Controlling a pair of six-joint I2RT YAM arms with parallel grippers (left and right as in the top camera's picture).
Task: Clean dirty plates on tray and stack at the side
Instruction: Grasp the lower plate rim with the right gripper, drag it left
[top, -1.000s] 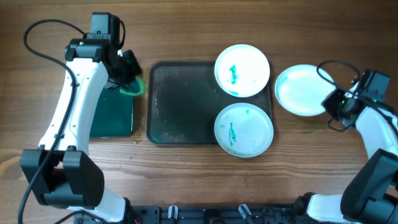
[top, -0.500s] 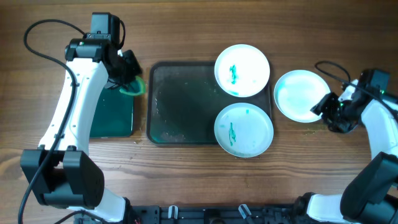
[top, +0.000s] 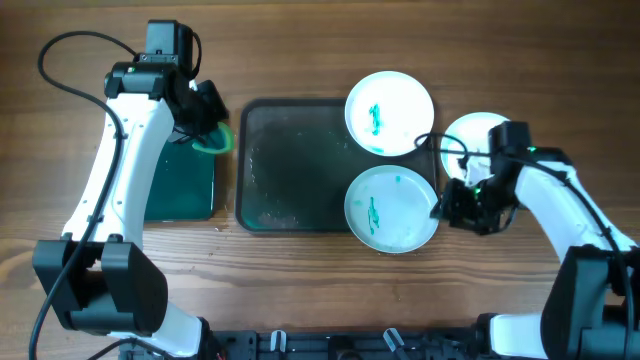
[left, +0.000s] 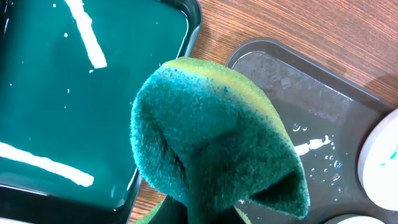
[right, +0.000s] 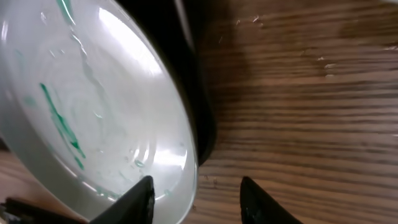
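The right end effector is partly open, holding nothing; the smeared plate has its rim just ahead of one finger, lying at the edge of the tray. It should, I judge, slip one finger under that rim, close firmly and lift level. The left end effector, clamped on the sponge, is well away.

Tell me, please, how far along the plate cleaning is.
Done: one plate lies beside the tray, looking clean. In hand: the open right pincer is at the near smeared plate; the left pincer holds the sponge. Left: that and the far smeared plate.
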